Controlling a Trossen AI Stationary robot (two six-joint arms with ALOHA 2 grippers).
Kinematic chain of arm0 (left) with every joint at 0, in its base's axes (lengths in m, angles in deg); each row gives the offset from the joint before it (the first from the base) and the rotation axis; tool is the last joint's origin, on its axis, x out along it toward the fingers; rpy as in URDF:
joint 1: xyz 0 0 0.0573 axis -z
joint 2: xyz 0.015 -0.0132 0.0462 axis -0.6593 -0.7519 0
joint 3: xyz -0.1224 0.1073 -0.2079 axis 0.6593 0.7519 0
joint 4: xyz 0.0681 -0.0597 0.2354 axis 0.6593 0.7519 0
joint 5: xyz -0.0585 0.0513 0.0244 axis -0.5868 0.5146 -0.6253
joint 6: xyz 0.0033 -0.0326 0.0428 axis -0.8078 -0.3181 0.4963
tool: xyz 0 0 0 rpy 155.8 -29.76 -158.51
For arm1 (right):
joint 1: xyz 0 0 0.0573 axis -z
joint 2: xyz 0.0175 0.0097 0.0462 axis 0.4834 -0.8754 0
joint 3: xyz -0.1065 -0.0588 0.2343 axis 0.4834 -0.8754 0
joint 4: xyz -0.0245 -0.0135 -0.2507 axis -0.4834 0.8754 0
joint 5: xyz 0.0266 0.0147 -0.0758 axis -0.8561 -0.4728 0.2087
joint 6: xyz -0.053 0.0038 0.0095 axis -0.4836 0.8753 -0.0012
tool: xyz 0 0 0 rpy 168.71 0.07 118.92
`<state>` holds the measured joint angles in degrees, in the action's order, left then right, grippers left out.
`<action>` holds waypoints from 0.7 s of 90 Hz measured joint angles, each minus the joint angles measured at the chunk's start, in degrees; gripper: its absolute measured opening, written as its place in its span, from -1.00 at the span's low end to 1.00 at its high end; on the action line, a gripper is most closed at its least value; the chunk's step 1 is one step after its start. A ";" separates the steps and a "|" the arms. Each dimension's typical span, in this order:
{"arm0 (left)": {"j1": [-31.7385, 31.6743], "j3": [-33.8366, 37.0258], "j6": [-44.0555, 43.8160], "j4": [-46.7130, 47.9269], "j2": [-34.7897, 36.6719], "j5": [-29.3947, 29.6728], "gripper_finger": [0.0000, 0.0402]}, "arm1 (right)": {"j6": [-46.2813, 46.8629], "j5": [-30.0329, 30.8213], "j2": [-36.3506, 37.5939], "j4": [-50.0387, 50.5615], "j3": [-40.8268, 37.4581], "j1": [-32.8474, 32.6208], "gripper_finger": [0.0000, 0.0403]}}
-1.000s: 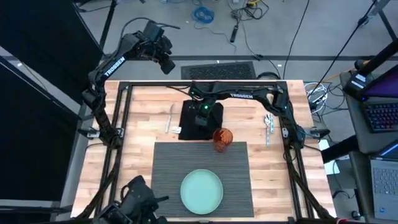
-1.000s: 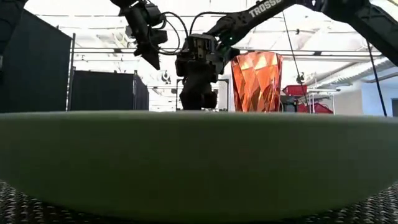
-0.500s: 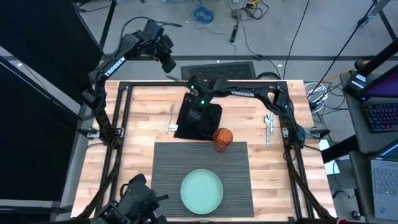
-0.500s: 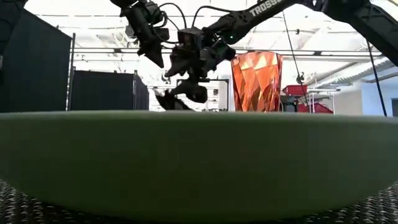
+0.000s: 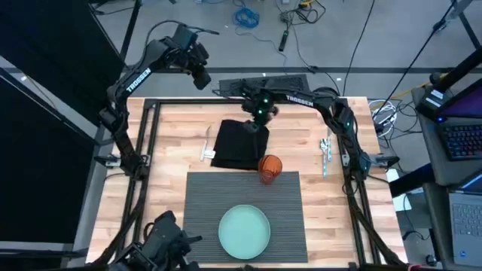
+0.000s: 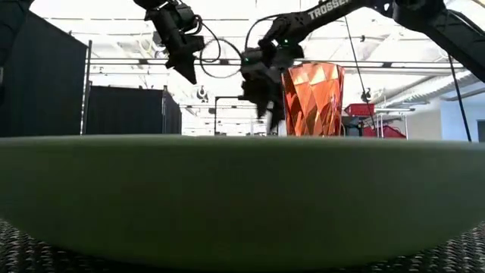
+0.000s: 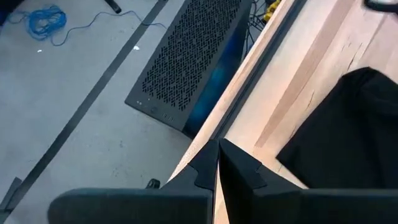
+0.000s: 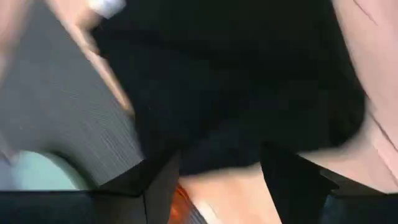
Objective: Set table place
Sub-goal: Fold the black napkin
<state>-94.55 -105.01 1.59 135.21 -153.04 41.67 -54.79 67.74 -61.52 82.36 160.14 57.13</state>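
Note:
The table place, a ribbed dark grey placemat (image 5: pixel 203 203), lies at the table's near middle and bears a pale green plate (image 5: pixel 245 231). An orange faceted glass (image 5: pixel 269 167) stands at the placemat's far edge. Beyond it a black napkin (image 5: pixel 239 145) lies flat on the wood, slightly askew. My right gripper (image 5: pixel 257 123) hovers open over the napkin's far right corner, with the napkin (image 8: pixel 236 74) below its fingers. My left gripper (image 7: pixel 217 163) is shut and raised beyond the table's far left edge.
A piece of cutlery (image 5: pixel 207 143) lies just left of the napkin. More cutlery (image 5: pixel 324 153) lies near the table's right side. The black frame rails (image 5: pixel 154 128) run along the table's edges. Bare wood shows on both sides of the placemat.
My right gripper has moved from the middle of the napkin toward the table's far right and risen. The napkin has been turned a little and shifted, its left side now farther left, and lies flat again.

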 joint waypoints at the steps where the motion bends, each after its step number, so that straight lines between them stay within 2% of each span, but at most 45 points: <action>1: -0.01 0.00 0.01 0.09 0.00 0.01 -1.00 | 0.28 -0.05 0.00 -0.02 -0.11 -0.03 0.03; 46: 0.07 -0.04 1.72 0.12 0.02 -2.03 -1.00 | 13.21 1.72 -0.07 -10.03 -8.86 -4.51 0.03; 63: 0.07 -0.04 1.80 -0.09 0.02 -5.41 -1.00 | 17.75 2.84 -0.07 -12.15 -11.77 -6.16 0.03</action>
<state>-94.48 -105.05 3.39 135.11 -153.02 36.27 -37.04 70.58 -61.59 70.21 148.37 50.97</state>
